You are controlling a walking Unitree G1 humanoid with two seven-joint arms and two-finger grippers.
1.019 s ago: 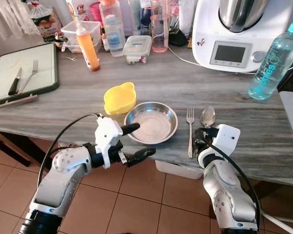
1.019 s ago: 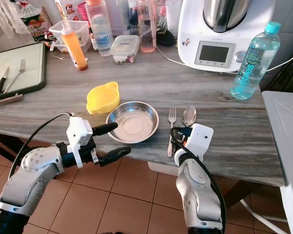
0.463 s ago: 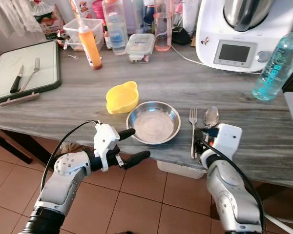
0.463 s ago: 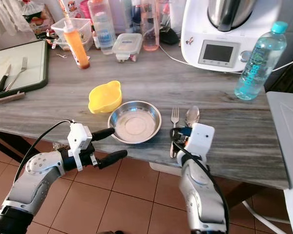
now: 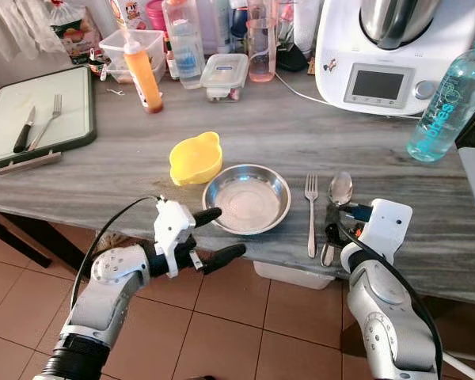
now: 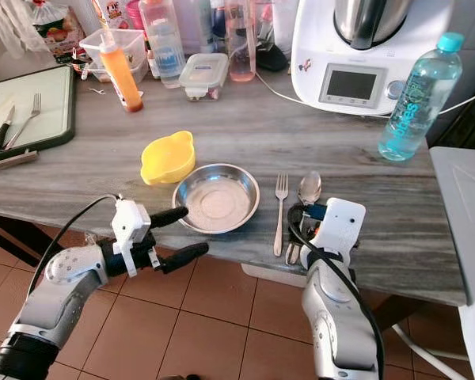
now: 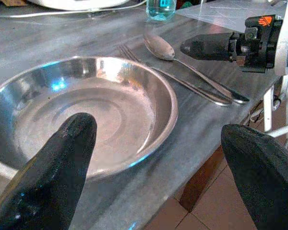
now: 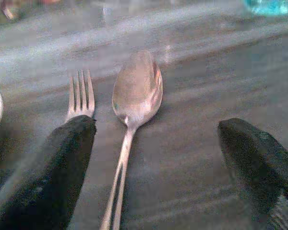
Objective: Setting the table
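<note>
A steel plate lies near the front edge of the grey wooden table, with a yellow bowl touching its back left. To the plate's right lie a fork and a spoon, side by side. My left gripper is open at the table's edge, one finger over the plate's near rim and the other out past the tabletop. My right gripper is open and empty, low over the table, straddling the spoon's handle, with the fork's tines by one finger.
A green-rimmed cutting board at the far left holds a knife and a second fork. An orange sauce bottle, jars and tubs line the back. A white kitchen machine and water bottle stand back right. Tiled floor lies below.
My right gripper has shifted to the right, off the fork's handle, and now straddles the spoon. The left gripper has dropped slightly toward the table's edge and stays open.
</note>
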